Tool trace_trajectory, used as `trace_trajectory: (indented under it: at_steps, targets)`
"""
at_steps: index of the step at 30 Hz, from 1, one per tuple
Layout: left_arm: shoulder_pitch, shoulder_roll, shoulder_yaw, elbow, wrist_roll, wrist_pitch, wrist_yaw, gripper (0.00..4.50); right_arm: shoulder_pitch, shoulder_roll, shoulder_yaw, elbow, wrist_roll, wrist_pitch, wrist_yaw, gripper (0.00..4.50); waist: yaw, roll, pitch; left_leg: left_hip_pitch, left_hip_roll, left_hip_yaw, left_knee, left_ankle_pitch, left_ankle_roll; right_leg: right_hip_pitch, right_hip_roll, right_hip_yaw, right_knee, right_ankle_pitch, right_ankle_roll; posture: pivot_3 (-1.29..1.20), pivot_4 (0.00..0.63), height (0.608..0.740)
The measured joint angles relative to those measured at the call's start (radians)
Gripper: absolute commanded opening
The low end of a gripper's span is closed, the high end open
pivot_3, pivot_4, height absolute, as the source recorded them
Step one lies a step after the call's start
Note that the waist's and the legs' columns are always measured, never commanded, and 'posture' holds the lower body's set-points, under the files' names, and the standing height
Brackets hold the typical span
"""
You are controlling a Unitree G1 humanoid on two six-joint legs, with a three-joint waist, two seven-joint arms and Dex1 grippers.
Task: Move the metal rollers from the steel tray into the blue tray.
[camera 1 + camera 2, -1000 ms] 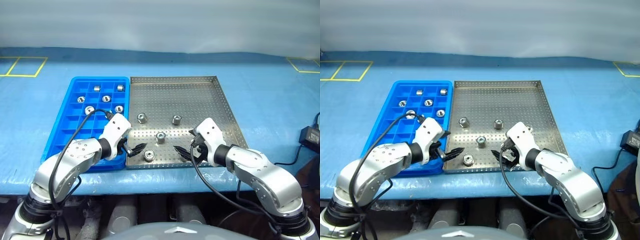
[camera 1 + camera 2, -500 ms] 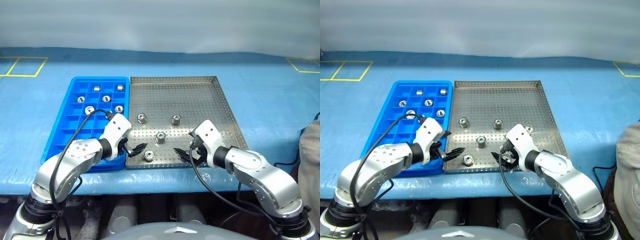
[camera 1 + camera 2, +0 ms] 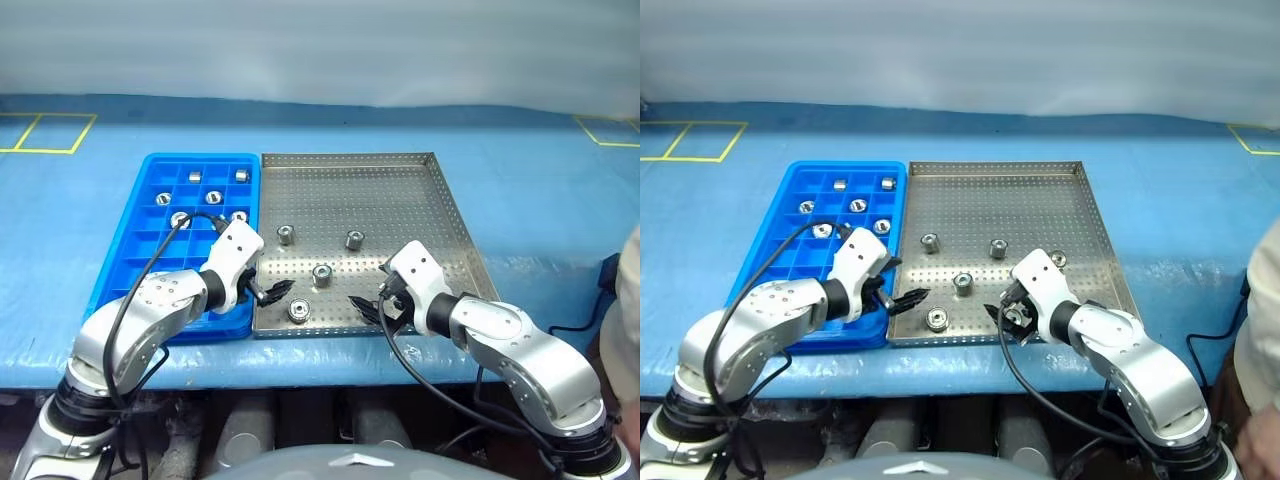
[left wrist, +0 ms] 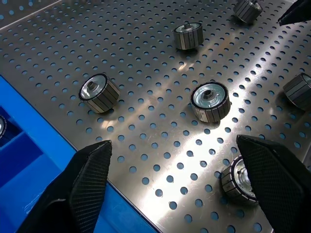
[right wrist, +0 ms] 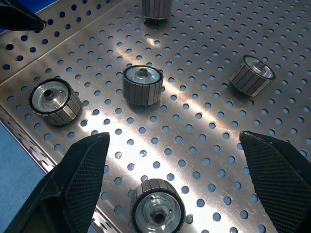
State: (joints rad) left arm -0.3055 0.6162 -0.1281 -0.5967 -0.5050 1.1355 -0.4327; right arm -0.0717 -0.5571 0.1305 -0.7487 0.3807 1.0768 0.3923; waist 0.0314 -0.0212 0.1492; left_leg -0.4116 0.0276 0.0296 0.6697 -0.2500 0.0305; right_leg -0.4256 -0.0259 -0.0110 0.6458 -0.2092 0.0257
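A blue-covered table [image 3: 520,200] with yellow tape corners carries the blue tray [image 3: 125,260] touching the left rim of the steel tray [image 3: 440,200]. Change over the last second is slight: the left gripper [image 3: 272,292] has crept a little forward over the near-left corner of the steel tray, the right gripper [image 3: 366,306] has not moved, and a person's sleeve [image 3: 628,300] has come into the right edge of the scene. No roller has shifted, so my reading is that this is an approach, not yet a pick. Both grippers stand wide open and empty. Six rollers [image 3: 213,197] already sit in separate compartments at the far end of the blue tray. Six remain on the steel tray: one [image 3: 284,236] left of centre, one [image 3: 352,239] beside it, one [image 3: 321,273] nearer, two [image 3: 1058,259] by the right wrist, and the nearest roller [image 3: 297,310]. That nearest roller [image 4: 239,180] lies just beyond and beside the left fingertips [image 4: 92,170], against the right-hand finger, not between them. The one left of centre looks the likely next target.
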Motion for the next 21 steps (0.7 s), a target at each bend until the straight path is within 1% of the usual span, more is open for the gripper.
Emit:
trace_trajectory:
  at_steps: [3, 8, 10, 13, 16, 21]
  targets:
    - [-0.116, 0.028, -0.019, 0.061, -0.001, 0.037, -0.030, 4.46, -0.002, 0.000, 0.007, 0.001, -0.007, -0.006, -0.001, 4.50, -0.001, 0.000, 0.000, 0.000, -0.001, 0.000, 0.001, 0.000, 0.000, 0.000, 0.000, 0.000, 0.001, 0.000, 0.000, 0.08, 0.150, 0.740]
    - [-0.313, 0.054, -0.146, 0.235, 0.047, 0.027, -0.116, 4.46, -0.020, 0.003, 0.020, 0.016, -0.023, -0.024, -0.004, 4.50, -0.001, 0.000, 0.000, 0.000, -0.002, 0.000, 0.003, 0.000, 0.000, 0.000, 0.000, 0.001, 0.000, 0.002, 0.003, 0.07, 0.150, 0.740]
    - [-0.390, 0.062, -0.220, 0.345, 0.104, -0.012, -0.152, 4.46, -0.024, 0.006, 0.024, 0.020, -0.031, -0.030, -0.008, 4.50, -0.001, 0.000, 0.000, -0.001, -0.005, 0.000, 0.003, 0.000, 0.000, 0.000, 0.001, 0.000, 0.000, 0.002, 0.003, 0.06, 0.150, 0.740]
    - [-0.474, 0.063, -0.300, 0.504, 0.177, -0.089, -0.227, 4.46, -0.022, 0.017, 0.035, 0.029, -0.045, -0.041, -0.022, 4.50, -0.003, 0.000, 0.000, -0.002, -0.005, 0.000, 0.003, 0.000, 0.000, -0.001, 0.001, 0.000, 0.000, 0.002, 0.004, 0.05, 0.150, 0.740]
    - [-0.562, 0.050, -0.378, 0.662, 0.260, -0.211, -0.317, 4.46, -0.022, 0.032, 0.047, 0.033, -0.062, -0.047, -0.035, 4.50, -0.003, 0.000, 0.000, -0.003, -0.005, 0.001, 0.004, 0.000, 0.001, -0.002, 0.001, 0.001, 0.000, 0.002, 0.004, 0.03, 0.150, 0.740]
    - [-0.661, -0.033, -0.433, 0.940, 0.380, -0.370, -0.403, 4.46, -0.012, 0.056, 0.059, 0.031, -0.069, -0.053, -0.054, 4.50, -0.007, 0.000, 0.000, -0.005, -0.005, 0.001, 0.007, -0.001, 0.002, -0.002, 0.001, 0.001, 0.000, 0.003, 0.004, -0.01, 0.150, 0.740]
